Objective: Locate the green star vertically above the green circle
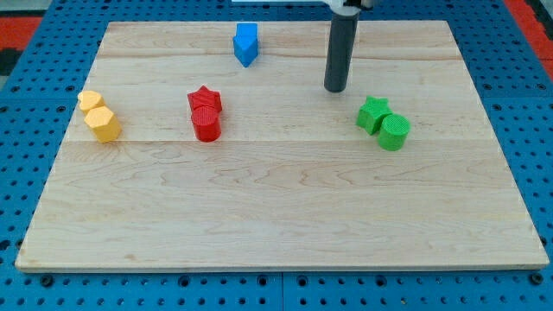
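My tip [335,89] sat on the wooden board [276,216], upper right of centre. No gripper on this rig, just the bare rod, so nothing to report as apart or clamped.

Green star [373,113] was down and to the view's right of the tip, near but not touching it. Green circle [394,131] touched the star on its lower-right side, so the pair ran diagonally: star up-left, circle down-right, not stacked straight vertical.

Other blocks:
- Blue cube touching a blue triangle just below it, near the view's top, left of the rod, well apart from it.
- Red star [206,99] touching a red cylinder [206,123] directly below it, left of centre.
- Yellow pair at the view's left edge: upper yellow block [90,100], shape unclear, touching a yellow hexagon [104,123] just below-right.
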`<act>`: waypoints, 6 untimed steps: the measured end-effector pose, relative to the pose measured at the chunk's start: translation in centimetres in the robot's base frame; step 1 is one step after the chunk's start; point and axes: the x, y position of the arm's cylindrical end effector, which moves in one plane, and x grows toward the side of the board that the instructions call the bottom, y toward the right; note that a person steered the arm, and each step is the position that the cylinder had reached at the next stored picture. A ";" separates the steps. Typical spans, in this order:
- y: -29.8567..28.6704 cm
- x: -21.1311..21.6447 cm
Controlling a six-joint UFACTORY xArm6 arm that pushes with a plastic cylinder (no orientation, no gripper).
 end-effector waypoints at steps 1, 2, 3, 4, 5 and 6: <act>0.0 5.1; 2.5 5.6; 3.8 5.6; 4.0 5.0; 4.0 4.4; 5.8 4.4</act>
